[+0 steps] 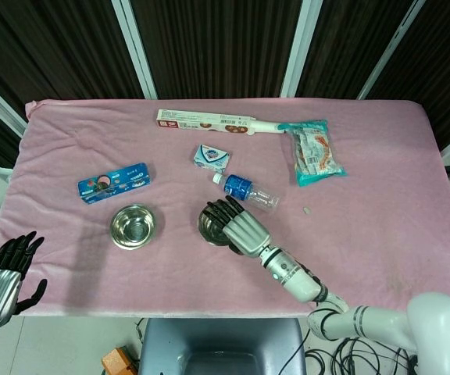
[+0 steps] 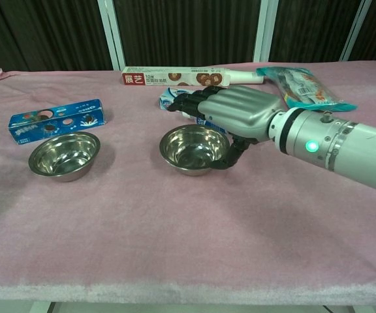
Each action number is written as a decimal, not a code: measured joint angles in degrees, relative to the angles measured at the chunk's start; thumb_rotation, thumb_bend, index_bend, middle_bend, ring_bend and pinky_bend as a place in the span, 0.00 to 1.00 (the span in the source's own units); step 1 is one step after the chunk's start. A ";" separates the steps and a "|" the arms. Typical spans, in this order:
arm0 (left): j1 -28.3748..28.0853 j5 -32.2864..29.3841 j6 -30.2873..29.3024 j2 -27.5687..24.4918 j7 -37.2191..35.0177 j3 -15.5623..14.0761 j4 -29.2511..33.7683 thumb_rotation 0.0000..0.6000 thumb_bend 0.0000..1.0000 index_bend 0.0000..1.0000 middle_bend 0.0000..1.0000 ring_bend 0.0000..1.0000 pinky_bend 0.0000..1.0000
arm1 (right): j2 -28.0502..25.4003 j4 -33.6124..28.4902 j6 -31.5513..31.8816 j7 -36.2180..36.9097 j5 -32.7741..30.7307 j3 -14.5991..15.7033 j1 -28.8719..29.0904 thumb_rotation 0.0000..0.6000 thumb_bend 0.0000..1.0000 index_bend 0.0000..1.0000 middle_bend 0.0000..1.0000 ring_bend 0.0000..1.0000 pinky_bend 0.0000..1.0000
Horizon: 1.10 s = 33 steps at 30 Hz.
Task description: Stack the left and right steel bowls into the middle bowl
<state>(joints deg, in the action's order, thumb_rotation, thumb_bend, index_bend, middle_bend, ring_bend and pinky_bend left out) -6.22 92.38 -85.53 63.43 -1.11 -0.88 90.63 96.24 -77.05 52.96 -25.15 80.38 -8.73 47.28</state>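
Chest view: right hand (image 2: 230, 112) open over middle bowl (image 2: 193, 149), water bottle (image 1: 250, 192) just behind.

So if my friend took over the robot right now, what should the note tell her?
Right hand: over the middle bowl, thumb down by its rim; a real grip cannot be told.
Left hand: off the table's near left edge, fingers apart, holding nothing.
Left bowl: alone on the pink cloth, by the blue box.
Only two bowls show. One may already be nested, but that cannot be told.
Left to do: put the left bowl into the middle one.
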 measured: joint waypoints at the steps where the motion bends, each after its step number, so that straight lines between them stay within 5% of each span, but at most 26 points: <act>1: -0.12 0.01 0.20 0.02 -0.02 -0.01 0.00 0.96 0.41 0.00 0.00 0.00 0.08 | -0.74 -0.93 0.47 -0.04 0.22 0.19 -0.32 1.00 0.32 0.07 0.00 0.00 0.00; 9: -3.14 2.07 1.78 2.72 -6.67 0.77 -2.85 0.98 0.41 0.07 0.00 0.00 0.08 | -12.12 -13.55 12.92 -2.19 3.00 4.46 -9.37 1.00 0.32 0.03 0.00 0.00 0.00; 18: -10.78 0.55 10.44 15.28 -4.29 3.76 -8.54 1.00 0.41 0.14 0.00 0.00 0.08 | -25.29 -17.65 32.71 4.46 5.52 12.22 -28.16 1.00 0.32 0.04 0.00 0.00 0.00; 33: -17.23 -6.93 19.97 29.58 2.95 6.08 -21.74 1.00 0.41 0.31 0.00 0.00 0.08 | -28.79 -14.12 37.58 12.63 7.55 12.78 -35.92 1.00 0.32 0.04 0.00 0.00 0.00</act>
<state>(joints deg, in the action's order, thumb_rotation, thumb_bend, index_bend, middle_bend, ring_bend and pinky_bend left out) -23.46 85.45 -65.56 93.01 1.85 5.20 68.89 67.45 -91.17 90.54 -12.53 87.93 4.05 11.35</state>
